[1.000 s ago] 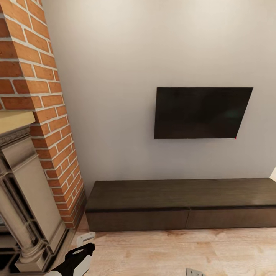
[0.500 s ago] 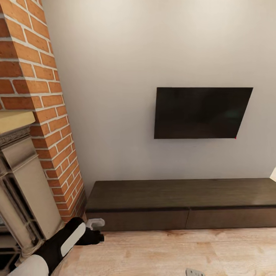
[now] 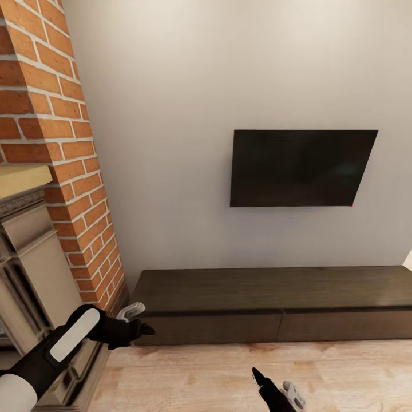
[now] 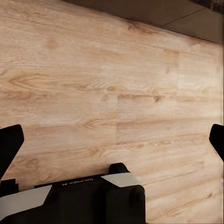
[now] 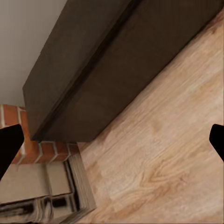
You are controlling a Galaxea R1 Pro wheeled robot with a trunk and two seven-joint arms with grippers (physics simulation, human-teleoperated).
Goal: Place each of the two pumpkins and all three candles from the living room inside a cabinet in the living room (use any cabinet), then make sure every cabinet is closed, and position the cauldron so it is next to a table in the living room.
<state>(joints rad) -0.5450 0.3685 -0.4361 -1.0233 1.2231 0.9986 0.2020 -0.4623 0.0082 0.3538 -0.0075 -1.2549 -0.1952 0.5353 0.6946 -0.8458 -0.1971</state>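
Facing cabinet (image 3: 274, 306) (drawers closed)

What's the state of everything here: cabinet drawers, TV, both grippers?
cabinet: both drawer fronts flush, closed; nothing on its top.
TV: wall-mounted, screen dark.
left gripper: open, empty, beside the cabinet's left end, above the floor.
right gripper: open, empty, low over the floor in front of the cabinet.
fireplace: brick surround, no fire visible.
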